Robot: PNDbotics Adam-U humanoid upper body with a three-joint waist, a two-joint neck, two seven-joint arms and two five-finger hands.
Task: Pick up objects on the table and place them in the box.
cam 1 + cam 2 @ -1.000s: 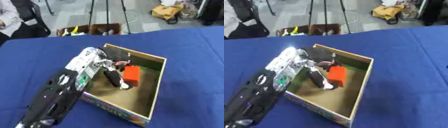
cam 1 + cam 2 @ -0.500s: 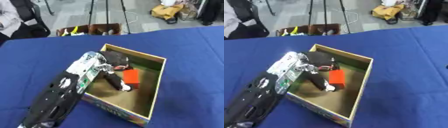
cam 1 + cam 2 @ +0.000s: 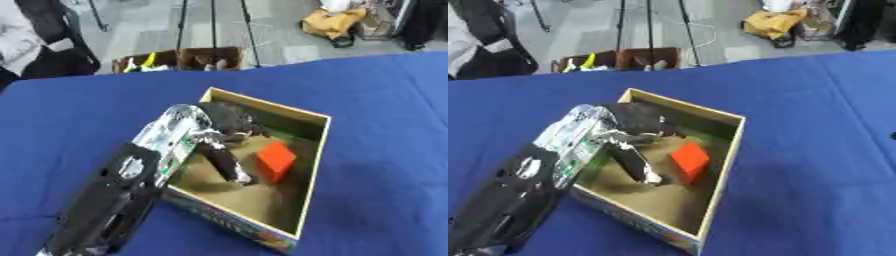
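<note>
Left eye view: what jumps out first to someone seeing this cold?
The open cardboard box in the middle of the blue-clothed table, with a bright orange-red block lying inside it. Next, the robot's black and silver left hand reaching from the lower left into the box, one finger extended beside the block. The right hand is out of view.

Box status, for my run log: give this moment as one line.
left hand: inside box, fingers apart | red block: in box, beside fingers | right hand: out of view | table: blue
</note>
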